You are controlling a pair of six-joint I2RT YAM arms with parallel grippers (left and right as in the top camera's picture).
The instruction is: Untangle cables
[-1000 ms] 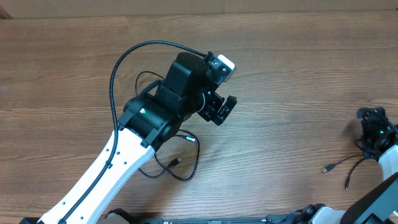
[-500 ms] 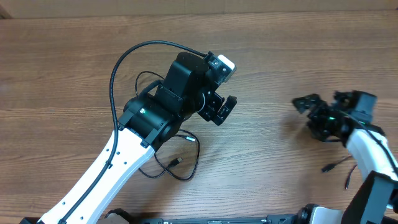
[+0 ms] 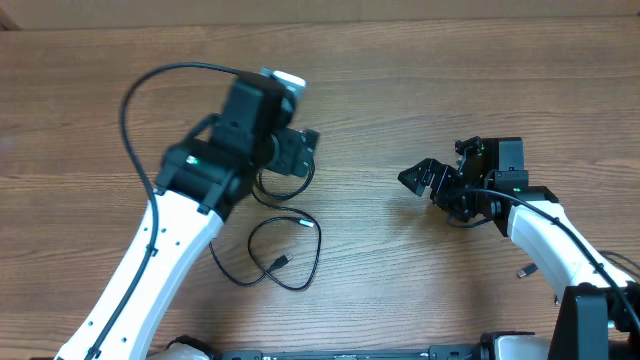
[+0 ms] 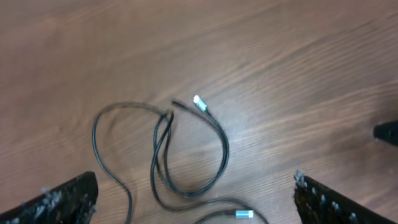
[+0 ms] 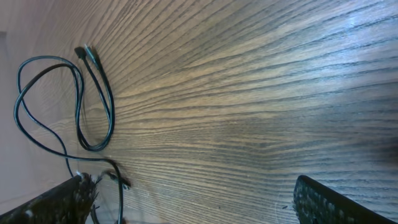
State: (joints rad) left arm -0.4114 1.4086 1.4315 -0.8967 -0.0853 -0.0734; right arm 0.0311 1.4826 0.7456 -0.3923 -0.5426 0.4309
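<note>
From overhead, the left gripper (image 3: 298, 152) hangs over the wooden table (image 3: 420, 80) left of centre. The cables (image 3: 283, 262) lie on the wood under it and just toward the robot's side: one small loop partly hidden by the gripper body, and a larger loop with a plug lying inside it. The right gripper (image 3: 425, 178) sits well apart from them on the right, its jaws pointing toward the left arm and spread with nothing between them. Only this view shows a separate plug end (image 3: 522, 271) beside the right arm, far from the main tangle. It does not show how wide the left jaws stand, since the wrist body covers them. The left wrist view settles that: the left gripper (image 4: 194, 202) has its fingers (image 4: 62, 199) at opposite lower corners, fully spread and holding nothing, with the cables (image 4: 226, 149) flat on the table between and beyond them. The crossing of the cords and two silver tips (image 4: 198, 99) are plain here, detail that the overhead view loses; a dark shape at the right edge cannot be identified. The right wrist view shows the right gripper (image 5: 194, 200) likewise wide open and empty, fingers (image 5: 339, 202) at the bottom corners. There the cables (image 5: 93, 148) lie off at the left edge, away from the gap between the fingers. One strand runs down near the left-hand finger, though whether it touches cannot be told.
</note>
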